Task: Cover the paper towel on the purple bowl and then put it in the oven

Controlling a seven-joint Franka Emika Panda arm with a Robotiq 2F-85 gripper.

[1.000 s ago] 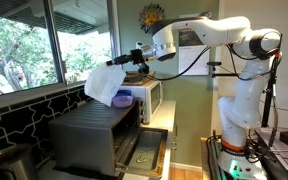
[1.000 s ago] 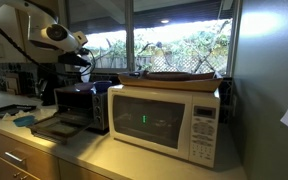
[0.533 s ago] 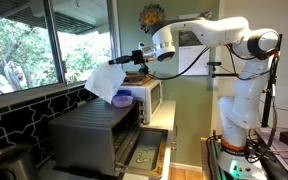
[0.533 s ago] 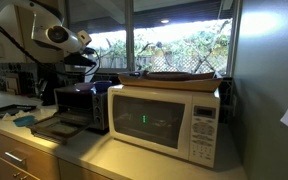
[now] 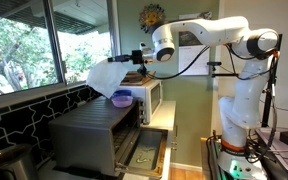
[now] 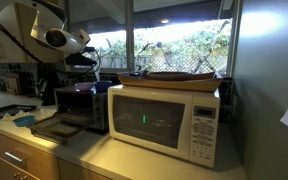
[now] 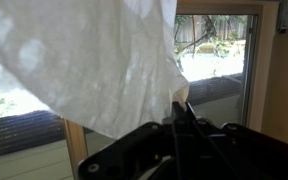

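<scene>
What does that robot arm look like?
The arm is glossy white, made of rounded segments with dark joint rings. A black cable loops along it. It ends in a black gripper with slim dark fingers.

The gripper (image 5: 133,59) has lifted the towel (image 5: 109,77) a bit higher. The towel has also moved a little away from the window (image 5: 24,45).

White, faintly dimpled paper towel (image 7: 84,60), light-purple bowl (image 5: 122,99), pretty plain grey oven (image 5: 84,128), white microwave (image 6: 164,120) with a green reflection on its door, black backsplash tiles (image 5: 19,122) with pale grout.
</scene>
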